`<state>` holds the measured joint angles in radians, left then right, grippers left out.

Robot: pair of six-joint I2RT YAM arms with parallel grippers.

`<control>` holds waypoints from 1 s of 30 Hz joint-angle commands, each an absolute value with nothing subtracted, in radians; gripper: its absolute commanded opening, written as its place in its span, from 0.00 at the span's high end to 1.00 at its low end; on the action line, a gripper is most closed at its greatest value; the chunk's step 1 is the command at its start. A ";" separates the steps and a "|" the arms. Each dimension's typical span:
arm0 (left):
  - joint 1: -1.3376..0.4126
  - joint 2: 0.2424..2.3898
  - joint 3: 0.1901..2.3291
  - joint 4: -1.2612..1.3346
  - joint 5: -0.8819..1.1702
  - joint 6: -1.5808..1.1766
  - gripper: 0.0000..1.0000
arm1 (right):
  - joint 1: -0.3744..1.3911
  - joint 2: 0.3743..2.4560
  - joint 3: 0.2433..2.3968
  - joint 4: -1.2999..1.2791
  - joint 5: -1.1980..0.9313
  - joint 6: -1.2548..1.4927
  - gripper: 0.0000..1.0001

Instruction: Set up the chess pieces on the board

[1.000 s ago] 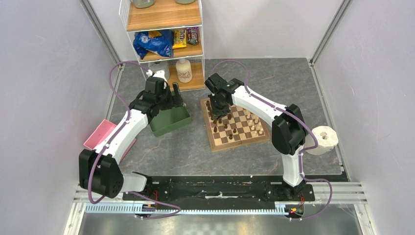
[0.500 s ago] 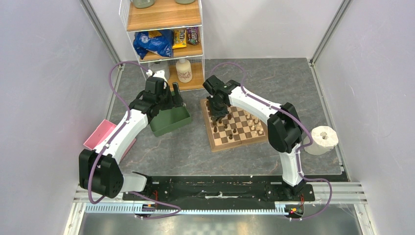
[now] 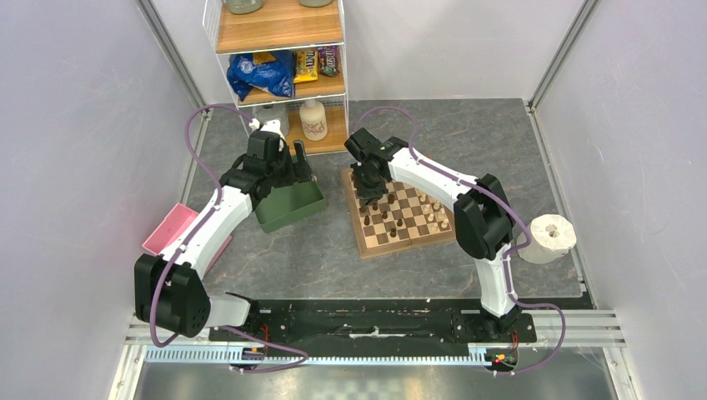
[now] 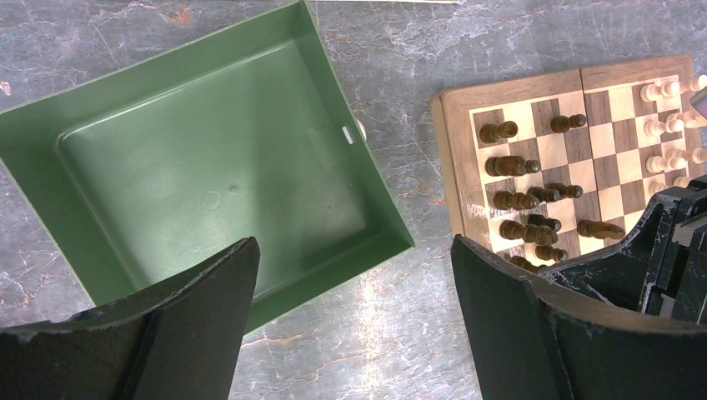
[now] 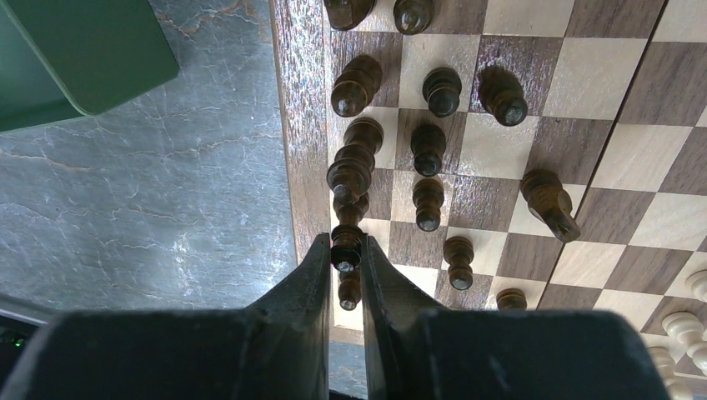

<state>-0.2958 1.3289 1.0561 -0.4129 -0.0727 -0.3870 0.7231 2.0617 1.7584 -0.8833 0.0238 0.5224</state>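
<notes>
The right gripper [image 5: 345,254] pinches a dark chess piece [image 5: 346,237] over the edge squares of the board [image 5: 302,125], at 10 o'clock on it seen from above. The left gripper [image 4: 354,250] hangs wide open over the green tray [image 4: 208,167], at the board's 9 o'clock.

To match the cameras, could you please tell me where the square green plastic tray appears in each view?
Top external: square green plastic tray left of centre.
Left wrist: tray fills upper left.
Right wrist: tray in top-left corner.
Shared landmark: checkered wooden chessboard, beside it.
</notes>
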 commanded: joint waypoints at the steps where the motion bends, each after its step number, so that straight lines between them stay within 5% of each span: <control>1: -0.291 1.316 1.055 -0.382 -0.078 -0.406 0.08 | 0.729 2.077 1.766 -0.875 0.038 0.517 0.87; 23: -0.290 1.327 1.057 -0.382 -0.076 -0.407 0.08 | 0.728 2.096 1.798 -0.913 0.043 0.501 0.85; 30: -0.290 1.329 1.058 -0.382 -0.071 -0.408 0.08 | 0.729 2.098 1.799 -0.913 0.032 0.498 0.73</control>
<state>-0.2958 1.3289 1.0561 -0.4133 -0.0727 -0.3874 0.7231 2.0872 1.7676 -0.8925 0.0231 0.5167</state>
